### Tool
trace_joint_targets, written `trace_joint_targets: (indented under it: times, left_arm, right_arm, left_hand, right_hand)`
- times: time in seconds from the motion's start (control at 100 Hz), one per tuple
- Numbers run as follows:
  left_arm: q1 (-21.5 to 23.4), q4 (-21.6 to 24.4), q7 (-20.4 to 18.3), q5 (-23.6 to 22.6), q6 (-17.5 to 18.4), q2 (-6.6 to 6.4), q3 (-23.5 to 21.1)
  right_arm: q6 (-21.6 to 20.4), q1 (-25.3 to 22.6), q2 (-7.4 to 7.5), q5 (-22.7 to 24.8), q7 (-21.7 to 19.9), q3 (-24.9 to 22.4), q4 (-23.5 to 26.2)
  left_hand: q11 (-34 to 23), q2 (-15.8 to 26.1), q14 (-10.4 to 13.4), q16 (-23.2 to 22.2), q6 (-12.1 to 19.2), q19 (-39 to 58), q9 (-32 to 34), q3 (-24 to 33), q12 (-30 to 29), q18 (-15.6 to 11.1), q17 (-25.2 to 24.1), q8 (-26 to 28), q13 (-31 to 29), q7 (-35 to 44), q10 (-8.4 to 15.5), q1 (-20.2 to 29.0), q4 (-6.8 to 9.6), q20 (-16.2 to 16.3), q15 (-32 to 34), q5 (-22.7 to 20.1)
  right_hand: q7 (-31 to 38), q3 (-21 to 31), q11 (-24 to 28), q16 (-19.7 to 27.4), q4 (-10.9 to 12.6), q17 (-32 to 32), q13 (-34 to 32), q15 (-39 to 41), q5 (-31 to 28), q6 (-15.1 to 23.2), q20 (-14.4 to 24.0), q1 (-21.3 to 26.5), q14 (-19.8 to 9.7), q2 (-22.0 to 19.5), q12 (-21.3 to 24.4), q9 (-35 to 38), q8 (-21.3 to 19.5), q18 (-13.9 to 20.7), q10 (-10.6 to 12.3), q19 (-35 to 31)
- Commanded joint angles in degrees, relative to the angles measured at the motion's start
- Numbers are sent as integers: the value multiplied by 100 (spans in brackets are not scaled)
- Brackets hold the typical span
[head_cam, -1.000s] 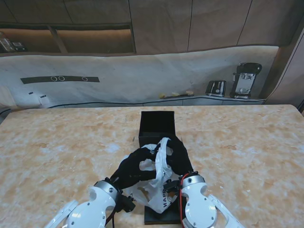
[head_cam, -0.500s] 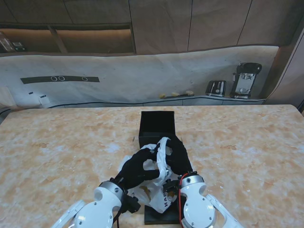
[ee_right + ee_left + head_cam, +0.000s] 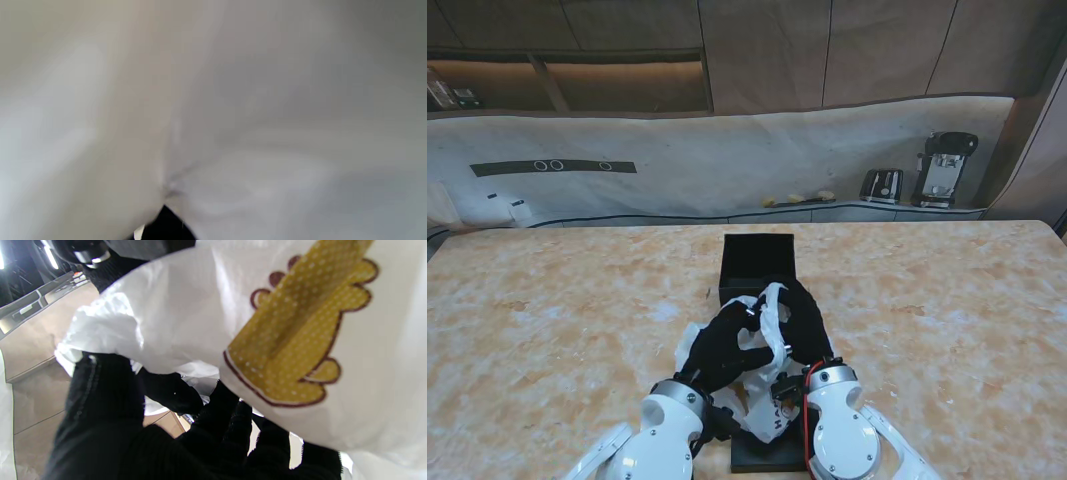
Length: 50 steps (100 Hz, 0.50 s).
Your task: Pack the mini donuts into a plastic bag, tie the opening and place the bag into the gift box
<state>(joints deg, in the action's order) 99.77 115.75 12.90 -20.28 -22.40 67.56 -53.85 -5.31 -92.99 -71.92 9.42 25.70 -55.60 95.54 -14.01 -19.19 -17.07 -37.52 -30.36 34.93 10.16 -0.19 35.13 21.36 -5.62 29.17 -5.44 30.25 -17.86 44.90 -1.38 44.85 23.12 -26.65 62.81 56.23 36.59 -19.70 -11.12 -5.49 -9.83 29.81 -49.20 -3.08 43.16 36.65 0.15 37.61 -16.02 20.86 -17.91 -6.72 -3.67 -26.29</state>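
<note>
On the marble table (image 3: 547, 300), the open black gift box (image 3: 758, 262) stands just beyond the white plastic bag (image 3: 770, 422). Left hand (image 3: 727, 345) and right hand (image 3: 804, 318) both grip its twisted handles (image 3: 772, 312). Tying seems underway; next, cinch the knot without tearing the film.

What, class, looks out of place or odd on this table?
Nothing is spilled or damaged. Both gloved hands, left hand and right hand, grip the white bag by its handles, just nearer to me than the open black box. The bag rests partly on a flat black lid. The right wrist view is blocked by plastic.
</note>
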Motion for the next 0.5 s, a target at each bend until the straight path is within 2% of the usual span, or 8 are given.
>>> trace_joint_targets:
  times: [0.0, 0.21, 0.31, 0.34, 0.41, 0.43, 0.48, 0.49]
  left_arm:
    - [-118, 47, -23, -54, 5, 132, 62]
    - [-270, -126, 298, -83, -56, 250, 210]
    - [-281, -161, 401, -67, -44, 283, 226]
    - [-278, -161, 416, -65, -51, 288, 225]
    - [-265, -164, 469, -61, -77, 305, 217]
    - [-261, -162, 480, -60, -88, 309, 214]
    - [-248, -157, 506, -50, -109, 318, 204]
    - [-246, -156, 513, -48, -109, 320, 202]
  right_arm:
    - [-65, -91, -72, 38, -127, 143, -16]
    - [-138, -137, -61, 44, -132, 124, 0]
    - [-163, -172, -50, 54, -139, 87, 26]
    - [-169, -181, -48, 55, -141, 77, 32]
    - [-183, -201, -45, 52, -138, 57, 42]
    - [-184, -207, -46, 48, -136, 52, 45]
    - [-178, -217, -47, 42, -129, 43, 50]
    - [-176, -219, -47, 38, -129, 41, 51]
  left_hand:
    - [69, 213, 6, -114, 1127, -66, -231, -128, 115, -204, -49, 180, 203, -178, 29, 118, -55, 145, -118, 850]
    - [-187, 448, 29, -271, 1022, 264, -150, -82, 294, -258, 1, 371, 154, 331, 61, 860, -30, 182, 202, 935]
    - [-727, 530, 9, -275, 1041, 646, -51, -59, 333, -244, 7, 278, 125, 514, 71, 1402, -13, 111, 644, 616]
    - [-1113, 542, -42, -221, 1075, 858, -11, -42, 321, -233, -1, 184, -4, 563, 68, 1677, 4, 79, 825, 346]
    - [-1489, 533, -64, -156, 1112, 1302, 144, 79, 176, -233, 10, 21, -173, 593, 77, 2096, 45, 91, 1033, -44]
    - [-1563, 348, -80, -142, 1163, 1448, 260, 197, 123, -231, 9, -32, -262, 632, 82, 2332, 36, 96, 1083, -192]
    - [-1725, 26, -84, -81, 1241, 1753, 372, 705, -45, -226, -3, -237, -362, 757, 93, 2502, 2, -79, 1188, -345]
    - [-1746, -92, -87, -74, 1252, 1817, 405, 1043, -53, -230, -7, -286, -387, 812, 97, 2421, -59, -135, 1209, -374]
  right_hand:
    - [435, -317, 87, -117, -99, -96, 129, 91, -326, 356, 113, 30, -161, 537, -313, -150, -119, 215, 26, -32]
    - [475, -294, 97, -115, -80, -88, 105, 105, -348, 372, 111, 32, -165, 588, -314, -118, -43, 217, 33, -38]
    - [492, -281, 99, -110, -78, -85, 94, 104, -347, 361, 110, 15, -173, 588, -313, -101, -18, 218, 38, -40]
    - [496, -279, 99, -109, -79, -85, 94, 103, -345, 384, 110, 9, -168, 584, -313, -97, -15, 218, 38, -41]
    - [502, -266, 99, -107, -74, -85, 88, 103, -339, 394, 109, -1, -175, 580, -313, -88, -9, 218, 43, -41]
    - [505, -261, 100, -107, -73, -85, 85, 104, -334, 402, 108, -10, -179, 568, -313, -83, -11, 218, 43, -41]
    - [510, -242, 100, -106, -66, -84, 81, 103, -328, 409, 108, 0, -168, 574, -313, -75, -15, 219, 42, -42]
    - [511, -239, 101, -105, -65, -84, 80, 103, -324, 411, 107, 4, -171, 582, -313, -71, -18, 220, 45, -42]
